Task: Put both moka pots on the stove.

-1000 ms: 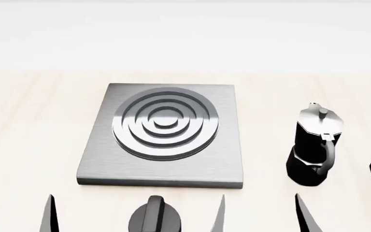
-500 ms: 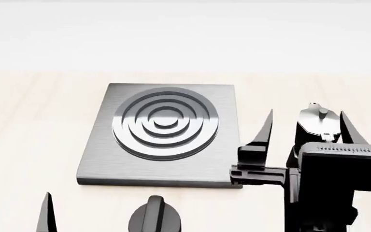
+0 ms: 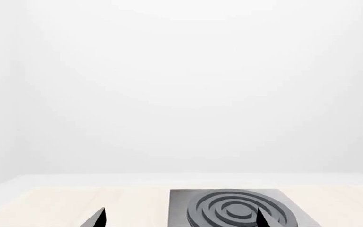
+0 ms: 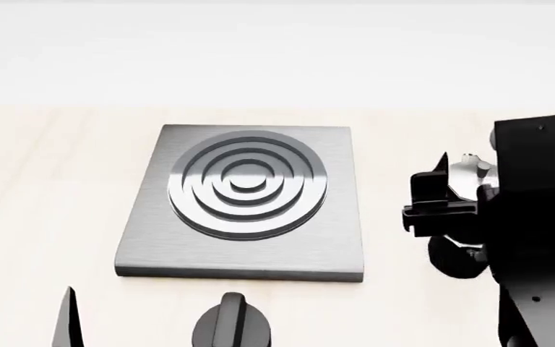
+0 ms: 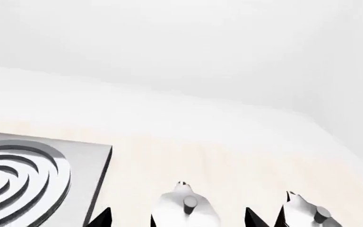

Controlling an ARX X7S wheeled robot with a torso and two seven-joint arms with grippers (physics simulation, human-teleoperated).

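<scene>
The table (image 4: 46,181) of pale wood carried everything, largest of which was the stove (image 4: 248,249), lying flat near its middle with nothing on the burner (image 4: 246,184). The right arm (image 4: 538,238) filled the right side of the head view, over the nearer pot (image 4: 465,173), whose silver lid and black base partly showed past it; that pot stood on the table to the right of the stove, apart from it. In the right wrist view the right gripper (image 5: 177,220) was spread wide, its fingertips either side of that pot's lid without touching it, and the second pot (image 5: 307,210) stood just beyond, further from the stove. The left gripper (image 3: 180,220) hung open and empty before the stove. A knob (image 4: 231,325) sat at the near edge.
</scene>
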